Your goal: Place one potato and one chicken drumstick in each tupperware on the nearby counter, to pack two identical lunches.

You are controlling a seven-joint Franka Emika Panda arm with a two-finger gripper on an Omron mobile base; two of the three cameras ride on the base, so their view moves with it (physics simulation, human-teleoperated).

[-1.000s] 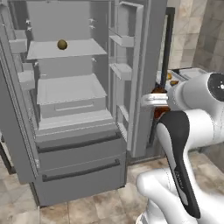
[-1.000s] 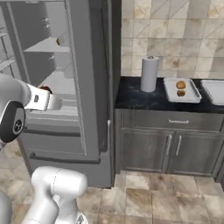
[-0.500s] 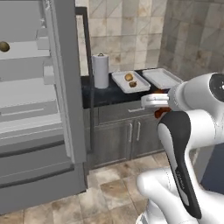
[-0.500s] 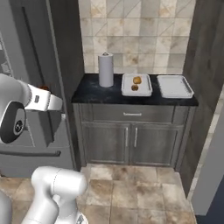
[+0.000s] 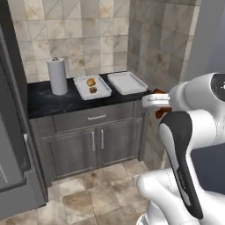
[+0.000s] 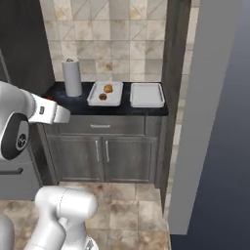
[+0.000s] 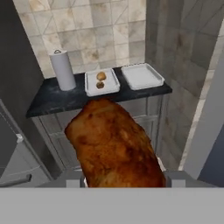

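Observation:
My gripper [image 5: 159, 104] is shut on a browned chicken drumstick [image 7: 114, 141], which looms large in the hand view and hides the fingertips. Two white tupperware trays lie side by side on the dark counter [image 5: 44, 102]. The left tupperware [image 5: 104, 92] holds a light brown potato [image 5: 91, 81] and a darker piece [image 5: 93, 90] in front of it. The right tupperware [image 5: 127, 82] has nothing in it. The same pair appears in the hand view as left tupperware [image 7: 91, 89] and right tupperware [image 7: 141, 76]. The gripper hangs in the air well short of the counter, off its right end.
A paper towel roll [image 5: 57, 75] stands upright on the counter left of the trays. Grey cabinet doors [image 5: 92, 147] sit below. The fridge [image 5: 13, 162] is at the left, and a tall wall panel [image 6: 205, 112] closes in the right side.
The whole view has swung from the open fridge to the counter, so the base has moved. The gripper has stayed shut on the drumstick throughout.

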